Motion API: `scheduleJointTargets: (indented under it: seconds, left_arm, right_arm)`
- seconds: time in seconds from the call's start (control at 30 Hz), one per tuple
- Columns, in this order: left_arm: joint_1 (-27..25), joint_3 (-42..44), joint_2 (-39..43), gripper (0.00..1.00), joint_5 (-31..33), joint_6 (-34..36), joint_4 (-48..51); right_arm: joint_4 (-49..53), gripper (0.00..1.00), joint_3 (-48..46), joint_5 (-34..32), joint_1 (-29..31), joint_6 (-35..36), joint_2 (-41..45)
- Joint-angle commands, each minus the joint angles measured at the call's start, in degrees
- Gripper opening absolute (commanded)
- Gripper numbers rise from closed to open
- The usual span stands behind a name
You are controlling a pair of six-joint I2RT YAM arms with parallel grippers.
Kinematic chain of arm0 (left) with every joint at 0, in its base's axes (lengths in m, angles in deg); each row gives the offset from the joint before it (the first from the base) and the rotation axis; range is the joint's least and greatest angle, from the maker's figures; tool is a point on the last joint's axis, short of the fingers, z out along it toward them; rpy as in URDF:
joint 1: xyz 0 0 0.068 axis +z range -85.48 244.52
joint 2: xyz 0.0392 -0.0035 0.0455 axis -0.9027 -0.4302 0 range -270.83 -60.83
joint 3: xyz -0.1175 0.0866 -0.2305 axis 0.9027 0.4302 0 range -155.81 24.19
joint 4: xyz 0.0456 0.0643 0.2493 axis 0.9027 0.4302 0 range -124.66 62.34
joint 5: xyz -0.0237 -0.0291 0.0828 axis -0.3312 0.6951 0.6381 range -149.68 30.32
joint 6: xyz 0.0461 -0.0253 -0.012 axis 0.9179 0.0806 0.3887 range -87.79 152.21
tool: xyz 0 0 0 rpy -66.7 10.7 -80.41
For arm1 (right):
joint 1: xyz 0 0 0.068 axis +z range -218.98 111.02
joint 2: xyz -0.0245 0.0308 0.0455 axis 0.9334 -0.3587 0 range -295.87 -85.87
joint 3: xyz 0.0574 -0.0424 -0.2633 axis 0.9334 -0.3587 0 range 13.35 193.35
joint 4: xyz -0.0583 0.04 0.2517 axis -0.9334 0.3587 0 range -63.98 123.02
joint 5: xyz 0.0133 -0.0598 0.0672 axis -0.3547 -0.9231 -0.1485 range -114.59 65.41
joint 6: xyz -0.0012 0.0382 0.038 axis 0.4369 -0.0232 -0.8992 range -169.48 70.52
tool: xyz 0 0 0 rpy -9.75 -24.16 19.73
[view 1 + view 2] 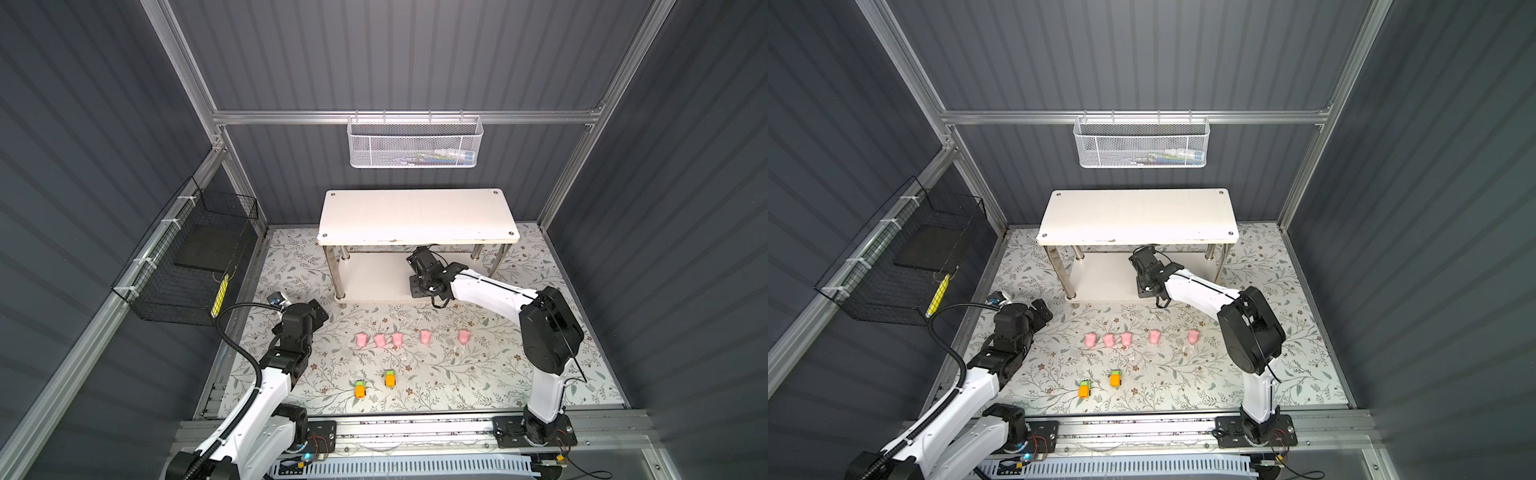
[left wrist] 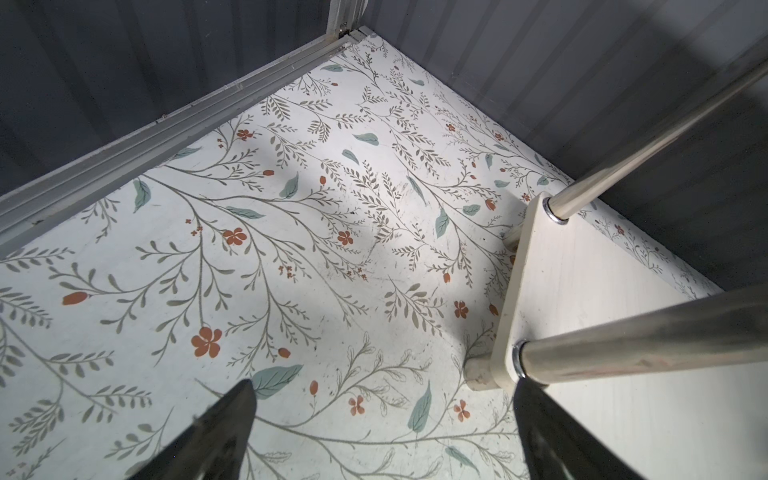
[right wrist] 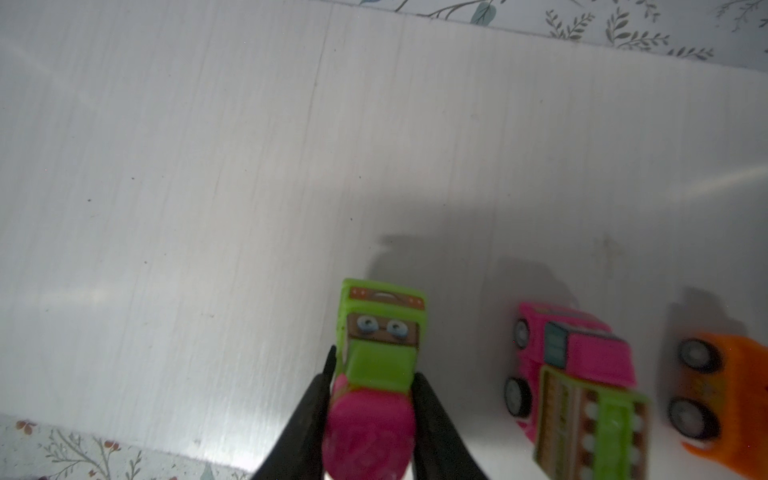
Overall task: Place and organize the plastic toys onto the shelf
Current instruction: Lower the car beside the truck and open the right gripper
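So nearest the arm bases, two tiny orange-and-green plastic cars [image 1: 360, 389] are parked close together on the floral-patterned tabletop [image 1: 457, 386], and a bit further back there's a loose row of five pale pink plastic pig figures [image 1: 397, 339] on the same surface. The left gripper [image 2: 386, 436] hovers over the tabletop near the shelf's left end, black fingers [image 2: 224, 428] spread wide with nothing between them. Past the pigs stands the low two-tier white shelf [image 1: 415, 216] with its shiny metal legs. The right gripper [image 3: 374, 368] reaches in under the top board, over the lower board [image 3: 208, 166], with its fingers snug against both sides of a green-and-pink toy car [image 3: 382, 332]. That car looks to be down on the board, though I can't tell if it's fully resting. Just beside it on that board are a pink car with a green back [image 3: 582, 365] and an orange car [image 3: 723, 382]. Way at the back, a white mesh basket [image 1: 415, 143] hangs on the rail, and a black wire basket [image 1: 187, 266] hangs on the left wall.
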Motion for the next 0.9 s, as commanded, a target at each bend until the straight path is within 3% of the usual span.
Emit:
scheduleJointTargets:
  seconds: [0.0,0.37,0.87]
  left_arm:
    - [-0.24,0.96,-0.21,0.97,-0.33,0.92,0.15]
    - [-0.24,1.12,0.31,0.97,-0.23,0.91,0.5]
    - [-0.24,0.98,4.66,0.94,-4.39,0.61,2.74]
  right_arm:
    - [0.67,0.35,1.63,-0.47,-0.33,0.12,-1.03]
    - [0.16,0.41,0.44,-0.35,-0.34,-0.4,1.55]
    - [-3.7,0.44,-9.66,2.23,1.47,-3.16,14.23]
